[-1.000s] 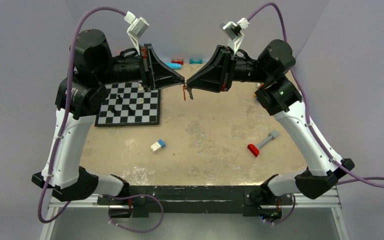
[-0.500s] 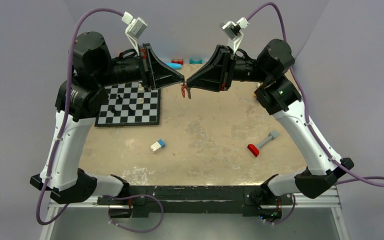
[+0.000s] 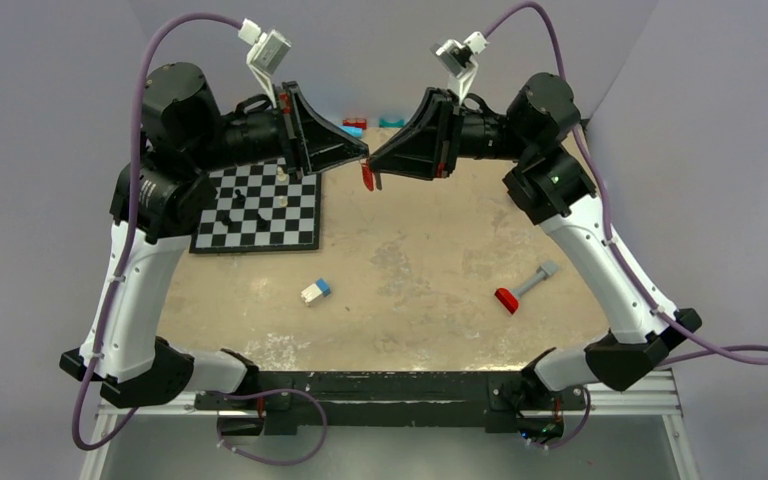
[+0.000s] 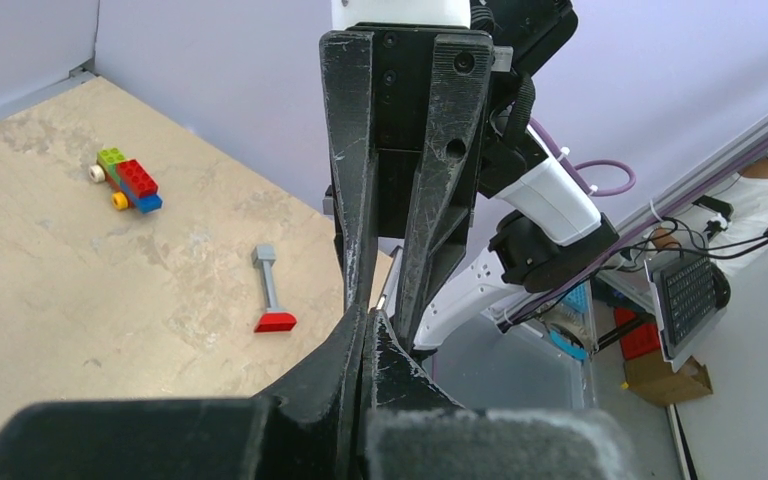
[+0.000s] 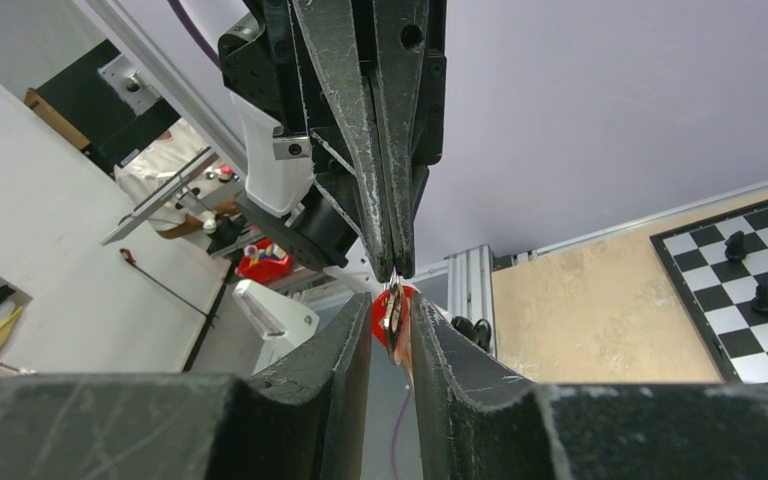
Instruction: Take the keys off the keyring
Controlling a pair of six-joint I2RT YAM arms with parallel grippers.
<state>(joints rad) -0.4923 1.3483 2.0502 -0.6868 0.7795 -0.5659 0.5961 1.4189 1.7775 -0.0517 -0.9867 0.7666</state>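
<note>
Both grippers meet tip to tip in the air above the far middle of the table. My left gripper (image 3: pixel 364 155) (image 4: pixel 370 318) is shut, pinching the keyring at its tips, which show in the right wrist view (image 5: pixel 394 270). The keys (image 3: pixel 367 177), one with a red head (image 5: pixel 384 312), hang from it. My right gripper (image 3: pixel 374 161) (image 5: pixel 393 305) is narrowly open with the keys edge-on between its fingers. The keys lie against the right-hand finger (image 5: pixel 430 330), with a gap on the other side. The keyring itself is mostly hidden.
A chessboard (image 3: pixel 260 212) with a few pieces lies under the left arm. A blue-and-white block (image 3: pixel 315 291) and a red-and-grey tool (image 3: pixel 520 290) lie on the table. Small red (image 3: pixel 355 124) and teal (image 3: pixel 391 123) blocks sit at the back.
Both grippers have barely moved, still tip to tip.
</note>
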